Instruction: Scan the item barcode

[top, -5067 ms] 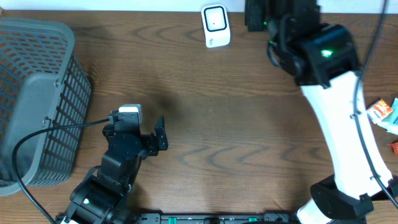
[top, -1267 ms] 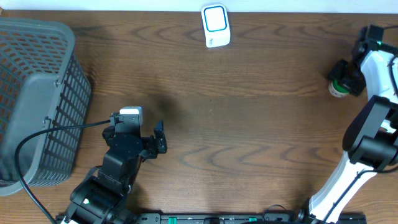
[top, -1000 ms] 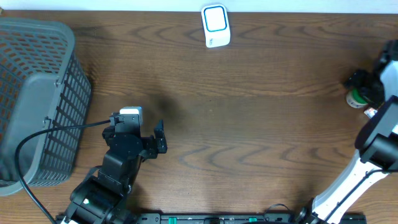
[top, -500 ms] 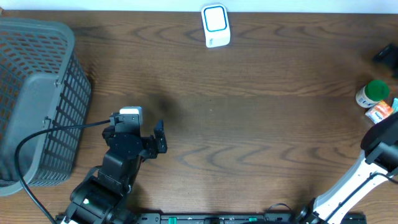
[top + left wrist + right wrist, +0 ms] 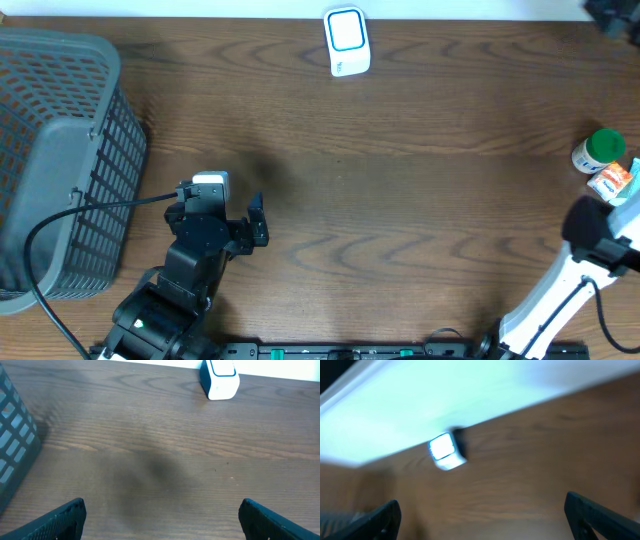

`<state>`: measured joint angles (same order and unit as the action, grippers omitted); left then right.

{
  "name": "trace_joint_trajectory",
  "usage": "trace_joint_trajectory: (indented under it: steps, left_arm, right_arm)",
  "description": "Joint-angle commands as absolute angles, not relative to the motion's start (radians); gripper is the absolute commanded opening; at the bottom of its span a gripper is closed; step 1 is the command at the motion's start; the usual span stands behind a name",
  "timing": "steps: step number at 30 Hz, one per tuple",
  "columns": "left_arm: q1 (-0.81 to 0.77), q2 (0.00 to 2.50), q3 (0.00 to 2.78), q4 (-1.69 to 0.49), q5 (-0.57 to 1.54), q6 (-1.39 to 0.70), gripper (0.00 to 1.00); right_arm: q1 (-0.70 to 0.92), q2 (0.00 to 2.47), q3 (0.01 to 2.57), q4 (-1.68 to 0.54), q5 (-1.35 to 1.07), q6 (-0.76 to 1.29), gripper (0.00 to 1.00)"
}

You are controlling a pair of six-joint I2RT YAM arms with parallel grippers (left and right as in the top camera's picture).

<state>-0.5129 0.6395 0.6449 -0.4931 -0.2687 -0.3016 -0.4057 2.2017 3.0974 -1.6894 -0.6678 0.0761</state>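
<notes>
Both the left pincer point(image 5: 162, 517) and the right pincer point(image 5: 479, 512) stand released and empty, so we should grip the green-capped bottle point(image 5: 598, 152), well right of the scanner point(image 5: 346, 40), clear of its label and face the barcode squarely at the scanner.

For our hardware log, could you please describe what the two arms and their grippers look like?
The left arm is all black, with a white block near its tip, a green light low down and a black cable looping off. The right arm has a white link between black joints. Both the left gripper and right gripper have black fingers.
</notes>
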Motion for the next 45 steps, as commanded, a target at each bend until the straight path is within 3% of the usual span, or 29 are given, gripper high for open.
trace_joint_trajectory:
  steps: [1, 7, 13, 21, 27, 37, 45]
  left_arm:
    - [-0.51, 0.639, 0.647, -0.494, -0.282, -0.289, 0.98]
    - [-0.51, 0.639, 0.647, -0.494, -0.282, -0.289, 0.98]
    - [-0.51, 0.639, 0.647, -0.494, -0.282, -0.289, 0.98]
    - [-0.51, 0.639, 0.647, -0.493, -0.282, -0.289, 0.98]
    - [-0.51, 0.639, 0.647, -0.493, -0.282, -0.289, 0.98]
    - [-0.51, 0.639, 0.647, -0.494, -0.282, -0.289, 0.98]
    - [-0.51, 0.639, 0.647, -0.493, -0.282, -0.289, 0.98]
  right_arm:
    - [-0.279, 2.139, 3.12, -1.681, -0.69, 0.023, 0.99]
    - [-0.045, 2.1, 3.119, -1.698, -0.44, 0.096, 0.99]
    - [0.097, 2.1, 3.119, -1.697, -0.378, 0.089, 0.99]
    - [0.134, 2.1, 3.119, -1.698, -0.354, 0.078, 0.99]
    - [0.194, 2.068, 3.119, -1.698, -0.355, -0.1, 0.99]
    - [0.412, 1.879, 3.107, -1.698, 0.036, -0.234, 0.99]
    - [0.369, 1.72, 2.94, -1.656, 0.037, -0.233, 0.99]
